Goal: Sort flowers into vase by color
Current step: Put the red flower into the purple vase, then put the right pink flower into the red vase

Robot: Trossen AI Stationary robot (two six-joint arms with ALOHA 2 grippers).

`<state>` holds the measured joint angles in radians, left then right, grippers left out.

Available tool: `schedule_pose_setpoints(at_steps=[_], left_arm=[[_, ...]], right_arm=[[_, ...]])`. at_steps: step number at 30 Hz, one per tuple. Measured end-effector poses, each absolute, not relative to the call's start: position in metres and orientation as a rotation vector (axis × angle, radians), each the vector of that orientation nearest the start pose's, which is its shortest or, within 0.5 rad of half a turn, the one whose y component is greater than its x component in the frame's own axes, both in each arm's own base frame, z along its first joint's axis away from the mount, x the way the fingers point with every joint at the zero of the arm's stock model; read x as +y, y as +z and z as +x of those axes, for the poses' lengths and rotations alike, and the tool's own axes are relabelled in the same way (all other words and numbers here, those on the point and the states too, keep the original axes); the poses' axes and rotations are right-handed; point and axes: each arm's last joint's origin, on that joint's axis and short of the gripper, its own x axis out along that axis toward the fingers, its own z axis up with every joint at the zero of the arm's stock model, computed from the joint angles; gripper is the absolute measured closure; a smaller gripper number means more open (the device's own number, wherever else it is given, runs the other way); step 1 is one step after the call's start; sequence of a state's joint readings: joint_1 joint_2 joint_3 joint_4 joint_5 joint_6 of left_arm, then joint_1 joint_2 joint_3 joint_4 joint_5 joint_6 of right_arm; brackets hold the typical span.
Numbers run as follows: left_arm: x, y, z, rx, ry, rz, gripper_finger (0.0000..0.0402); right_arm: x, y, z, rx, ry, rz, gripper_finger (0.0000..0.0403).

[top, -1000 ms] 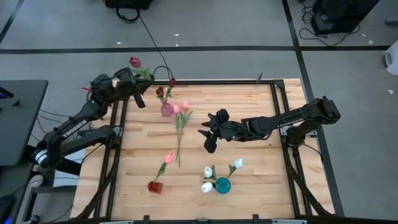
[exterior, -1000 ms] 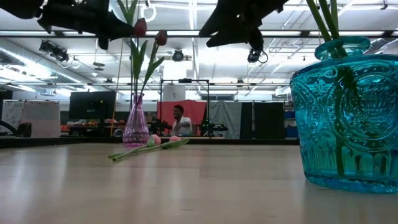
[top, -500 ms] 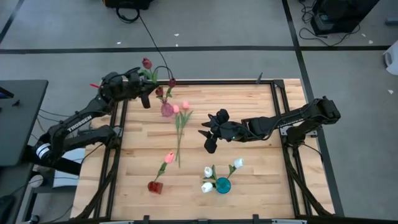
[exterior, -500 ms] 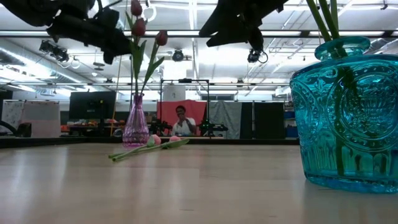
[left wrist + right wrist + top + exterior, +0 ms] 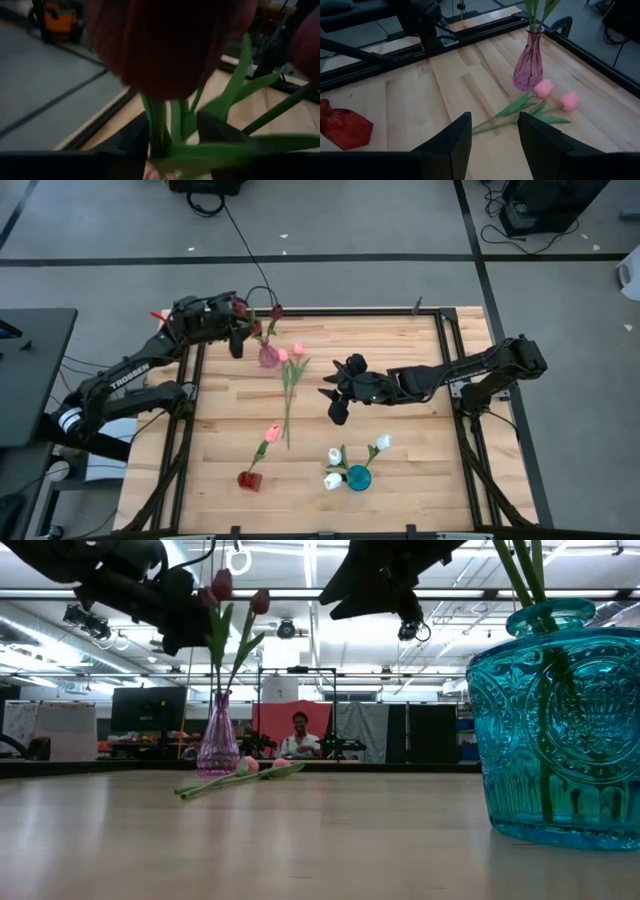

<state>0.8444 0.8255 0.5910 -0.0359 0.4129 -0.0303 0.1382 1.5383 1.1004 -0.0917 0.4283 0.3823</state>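
- Left gripper (image 5: 236, 332) is up at the table's 11 o'clock corner, fingers opening to release a dark maroon tulip (image 5: 241, 308) into the pink vase (image 5: 268, 356).
- That vase already carries two maroon tulips (image 5: 259, 602), stems upright.
- Two pink tulips (image 5: 291, 352) lie flat on the wood at the vase's 4 o'clock, buds close to its base.
- Right gripper (image 5: 334, 404) hangs over mid-table with its fingers spread and nothing between them.
- At 6 o'clock, the teal vase (image 5: 358, 477) holds white tulips (image 5: 382, 442); the red vase (image 5: 249, 480) at 7 o'clock has one pink tulip (image 5: 272, 432).
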Motion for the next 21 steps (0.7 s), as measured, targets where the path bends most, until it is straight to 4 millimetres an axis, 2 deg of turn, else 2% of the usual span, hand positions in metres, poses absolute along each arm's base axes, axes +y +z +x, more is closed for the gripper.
schedule_pose_setpoints(at_steps=[3,6,16,19,21], left_arm=[[0.125,0.277,0.126,0.283,0.442,-0.231,0.021],[0.119,0.283,0.119,0.343,0.49,-0.202,0.0207],[0.088,0.303,0.089,0.354,0.567,-0.198,0.0206],[0.075,0.306,0.081,0.323,0.503,-0.206,0.0206],[0.066,0.309,0.078,0.291,0.442,-0.202,0.0206]], right_arm=[[0.033,0.27,0.339,0.452,-0.361,0.23,0.0231],[0.03,0.27,0.339,0.46,-0.343,0.233,0.0231],[0.014,0.269,0.341,0.471,-0.327,0.264,0.0231],[0.009,0.261,0.349,0.474,-0.327,0.292,0.0231],[0.008,0.247,0.359,0.483,-0.315,0.298,0.0231]])
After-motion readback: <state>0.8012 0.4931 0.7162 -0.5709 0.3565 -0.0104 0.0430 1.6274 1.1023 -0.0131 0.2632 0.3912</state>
